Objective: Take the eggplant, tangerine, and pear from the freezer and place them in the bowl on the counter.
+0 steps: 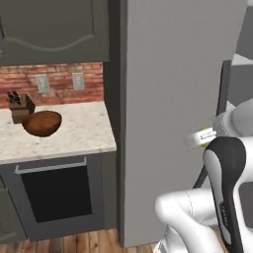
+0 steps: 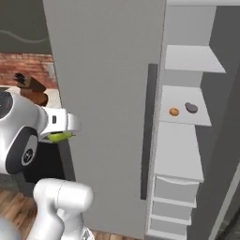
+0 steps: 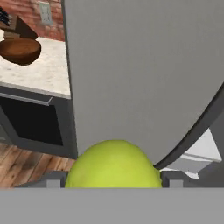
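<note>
The gripper [image 3: 113,186] is clamped around the pear [image 3: 113,164], a light, firm, smooth-skinned fruit likely best held across its widest part, in front of the freezer [image 1: 173,99] door, well right of the bowl [image 1: 42,123] at the counter's [image 1: 84,133] back left.

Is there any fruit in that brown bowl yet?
No, in the hand view the bowl sits empty on the counter.
</note>
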